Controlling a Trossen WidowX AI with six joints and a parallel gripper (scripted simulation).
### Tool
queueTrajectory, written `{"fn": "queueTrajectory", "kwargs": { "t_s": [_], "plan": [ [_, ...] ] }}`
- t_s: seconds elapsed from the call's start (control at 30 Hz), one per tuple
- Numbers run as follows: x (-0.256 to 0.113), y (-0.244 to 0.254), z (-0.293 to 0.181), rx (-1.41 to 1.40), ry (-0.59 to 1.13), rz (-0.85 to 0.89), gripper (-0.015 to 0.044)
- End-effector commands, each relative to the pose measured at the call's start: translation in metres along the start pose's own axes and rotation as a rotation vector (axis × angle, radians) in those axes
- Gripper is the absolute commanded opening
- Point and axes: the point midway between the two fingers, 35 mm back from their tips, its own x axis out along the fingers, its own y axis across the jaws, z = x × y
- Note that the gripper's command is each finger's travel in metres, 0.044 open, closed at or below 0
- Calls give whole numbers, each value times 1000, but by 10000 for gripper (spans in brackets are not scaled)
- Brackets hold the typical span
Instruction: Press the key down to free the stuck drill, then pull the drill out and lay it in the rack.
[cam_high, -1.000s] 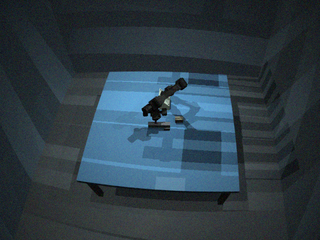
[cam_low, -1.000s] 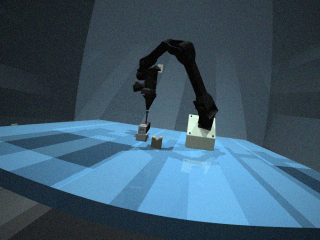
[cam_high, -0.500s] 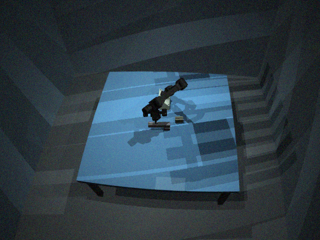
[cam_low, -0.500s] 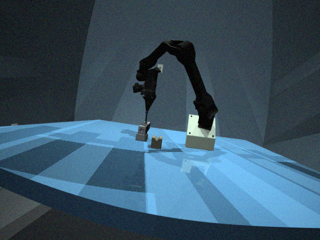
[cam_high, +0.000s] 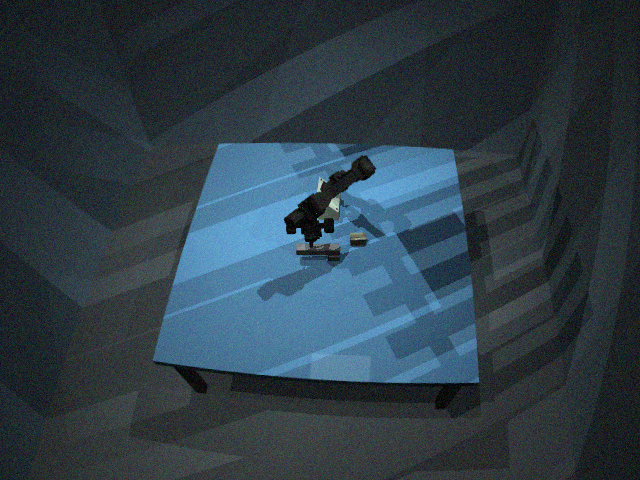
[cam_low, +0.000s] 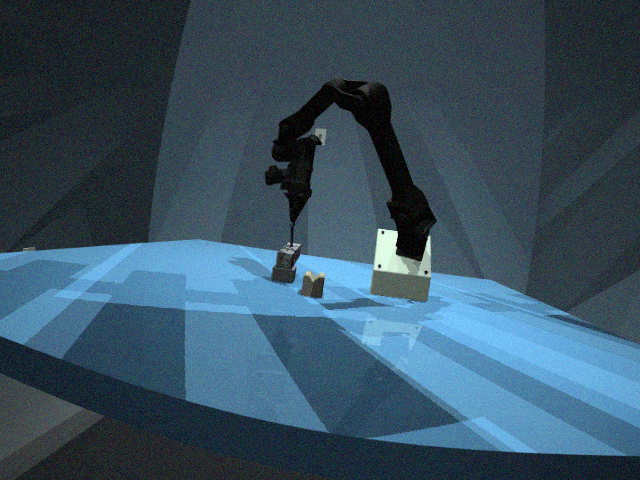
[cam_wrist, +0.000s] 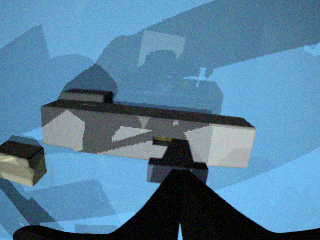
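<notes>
A long grey block (cam_high: 318, 250) (cam_low: 291, 255) (cam_wrist: 230, 145) lies on the table. The key (cam_low: 292, 236) (cam_wrist: 178, 150) seems to be the dark upright piece, thin from the side, with a wider head, standing in the block's top. My gripper (cam_high: 311, 239) (cam_low: 293, 222) (cam_wrist: 181, 172) is shut and empty, pointing down with its tips right over the key's head; contact is unclear. A short dark block (cam_high: 333, 257) (cam_low: 283, 274) (cam_wrist: 87, 96) sits low at one end; I cannot tell whether it is the drill. The V-notched beige rack (cam_high: 357, 239) (cam_low: 313, 285) (cam_wrist: 22, 165) stands beyond that end.
The arm's base stands at a tilted white plate (cam_high: 334, 205) (cam_low: 385, 253) on a beige block, behind the grey block in the top view. The arm arches over from there. A small yellow patch (cam_wrist: 161, 139) shows in the grey block's top beside the key.
</notes>
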Motion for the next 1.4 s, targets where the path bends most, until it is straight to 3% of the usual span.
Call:
{"fn": "queueTrajectory", "kwargs": {
  "t_s": [0.0, 1.37],
  "plan": [
    [9, 0, -3, 3, 19, 7, 0],
    [24, 0, -9, 3, 19, 8, 0]
  ]
}}
